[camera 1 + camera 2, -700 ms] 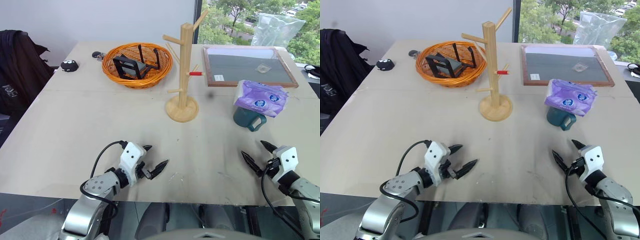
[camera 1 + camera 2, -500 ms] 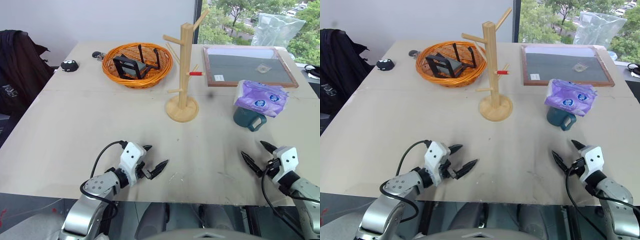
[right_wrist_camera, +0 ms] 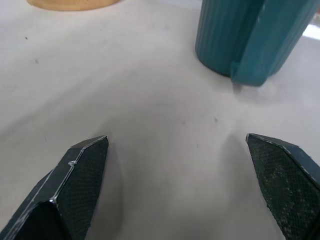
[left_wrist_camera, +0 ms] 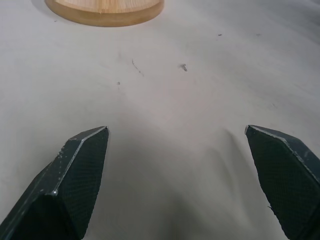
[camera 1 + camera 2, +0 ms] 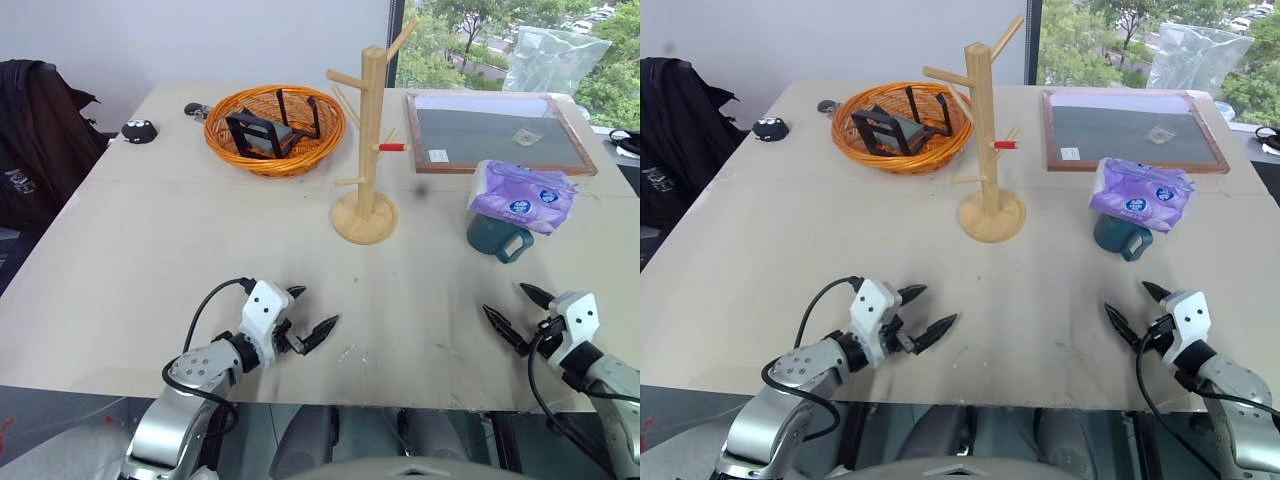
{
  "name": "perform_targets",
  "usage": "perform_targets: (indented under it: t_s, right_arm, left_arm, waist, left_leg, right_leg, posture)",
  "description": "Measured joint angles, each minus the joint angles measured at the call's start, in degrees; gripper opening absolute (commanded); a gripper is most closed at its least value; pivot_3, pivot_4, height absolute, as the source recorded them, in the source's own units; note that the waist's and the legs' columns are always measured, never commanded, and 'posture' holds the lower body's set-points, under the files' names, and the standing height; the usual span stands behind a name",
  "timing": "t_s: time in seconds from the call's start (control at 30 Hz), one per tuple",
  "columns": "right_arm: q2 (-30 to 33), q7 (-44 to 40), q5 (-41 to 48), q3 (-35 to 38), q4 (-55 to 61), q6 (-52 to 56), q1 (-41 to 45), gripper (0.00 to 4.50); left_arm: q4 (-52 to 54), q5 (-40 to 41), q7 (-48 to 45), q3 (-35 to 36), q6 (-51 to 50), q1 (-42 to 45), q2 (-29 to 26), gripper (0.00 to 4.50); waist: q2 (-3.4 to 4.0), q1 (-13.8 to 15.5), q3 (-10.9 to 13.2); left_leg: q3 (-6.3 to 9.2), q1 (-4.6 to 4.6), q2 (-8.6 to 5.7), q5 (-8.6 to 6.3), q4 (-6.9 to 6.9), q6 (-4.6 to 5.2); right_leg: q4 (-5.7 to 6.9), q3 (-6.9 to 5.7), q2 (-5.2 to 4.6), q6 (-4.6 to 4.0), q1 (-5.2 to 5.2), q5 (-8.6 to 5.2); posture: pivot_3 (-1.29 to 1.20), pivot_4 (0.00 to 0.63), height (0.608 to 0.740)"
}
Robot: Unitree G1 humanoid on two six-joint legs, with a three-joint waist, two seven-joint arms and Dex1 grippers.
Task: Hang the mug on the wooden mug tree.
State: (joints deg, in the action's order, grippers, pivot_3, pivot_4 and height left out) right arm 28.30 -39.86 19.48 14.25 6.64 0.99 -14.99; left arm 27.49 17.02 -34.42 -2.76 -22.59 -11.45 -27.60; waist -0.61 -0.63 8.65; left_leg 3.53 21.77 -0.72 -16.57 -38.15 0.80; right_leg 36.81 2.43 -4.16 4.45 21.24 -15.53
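Nothing has moved. Both grippers, left gripper (image 5: 309, 312) and right gripper (image 5: 512, 312), gape empty. You're pre-reach: take the teal-blue ribbed ceramic mug (image 5: 497, 238), at the right gripper's twelve o'clock, under the purple tissue pack (image 5: 522, 196).

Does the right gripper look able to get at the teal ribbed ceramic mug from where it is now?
Probably yes, partly: the open right gripper faces the teal ribbed ceramic mug across bare table, handle toward it. But the purple tissue pack rests on its rim, blocking any approach from above.
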Motion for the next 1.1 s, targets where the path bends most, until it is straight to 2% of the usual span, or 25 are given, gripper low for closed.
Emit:
perform_targets:
  t_s: [0.2, 0.47, 0.63, 0.73, 0.8, 0.9, 1.07, 1.1]
  right_arm:
    - [2.71, 0.37, -1.01, 0.91, 0.23, -0.02, -0.28, 4.45]
    - [12.26, 0.35, 6.26, 15.42, 10.76, 6.46, 0.85, 4.45]
    - [17.69, 1.59, 11.40, 18.11, 15.90, 14.47, 8.27, 4.45]
    - [18.80, 2.49, 11.98, 13.62, 17.02, 17.86, 16.74, 4.45]
    - [17.86, 3.36, 10.82, 6.52, 17.01, 19.13, 24.58, 4.45]
    - [15.63, 4.02, 5.37, -2.67, 13.56, 18.20, 31.82, 4.45]
    - [12.03, 4.98, -4.58, -12.15, 2.76, 14.78, 34.84, 4.45]
    - [11.95, 5.01, -6.35, -12.73, 0.87, 13.61, 34.84, 4.07]
  left_arm:
    - [-0.01, 0.01, -0.46, -0.06, 0.00, 1.41, -0.12, 4.50]
    - [1.85, 5.82, -5.41, 0.44, -2.80, 9.05, -2.74, 4.50]
    - [4.05, 11.04, -8.33, 0.49, -6.51, 16.72, -4.72, 4.50]
    - [4.43, 12.63, -8.86, 0.28, -8.80, 21.02, -5.02, 4.50]
    - [4.57, 13.48, -8.84, -0.16, -10.15, 24.80, -5.02, 4.50]
    - [4.69, 13.68, -8.72, -0.57, -11.20, 26.53, -4.91, 4.50]
    - [4.60, 13.55, -8.22, -1.77, -11.60, 26.35, -4.85, 4.50]
    - [4.62, 13.56, -7.72, -1.72, -11.70, 26.25, -4.86, 4.50]
  waist:
    - [0.00, 0.08, 0.00]
    - [0.02, 0.04, 0.05]
    - [0.00, -0.22, 0.06]
    - [-0.06, -0.29, 0.10]
    - [-0.08, -0.40, 0.11]
    - [-0.11, -0.20, 0.12]
    - [-0.16, 0.23, 0.14]
    - [-0.16, 0.20, 0.15]
  left_leg:
    - [-0.01, 0.01, -0.02, 0.00, -0.01, 0.00]
    - [0.01, 0.04, -0.03, 0.00, -0.02, 0.00]
    - [-0.02, 0.03, -0.07, 0.00, -0.05, 0.01]
    - [-0.02, 0.04, -0.07, 0.01, -0.07, 0.00]
    - [-0.02, 0.04, -0.09, 0.02, -0.09, -0.01]
    - [0.00, 0.15, -0.11, 0.14, -0.09, -0.23]
    - [0.05, 0.82, -0.11, 0.18, -0.18, -0.30]
    - [0.04, 0.84, -0.11, 0.18, -0.18, -0.30]
  right_leg:
    - [0.00, 0.00, -0.01, 0.00, 0.00, 0.00]
    - [0.00, -0.03, 0.01, 0.01, 0.00, 0.01]
    - [0.01, -0.01, 0.04, 0.02, -0.01, 0.01]
    - [0.01, -0.01, 0.09, 0.02, 0.00, 0.01]
    - [0.02, -0.02, 0.10, 0.02, 0.01, 0.01]
    - [-0.04, -0.04, 0.10, 0.02, 0.08, 0.01]
    - [-0.03, -0.08, 0.00, 0.03, 0.68, 0.01]
    - [-0.04, -0.08, -0.01, 0.03, 0.70, 0.02]
  posture:
    - [0.00, 0.150, 0.737]
    - [0.00, 0.150, 0.737]
    - [0.00, 0.150, 0.737]
    - [0.00, 0.150, 0.737]
    - [0.00, 0.150, 0.737]
    - [0.00, 0.150, 0.737]
    - [0.00, 0.150, 0.737]
    - [0.00, 0.150, 0.737]
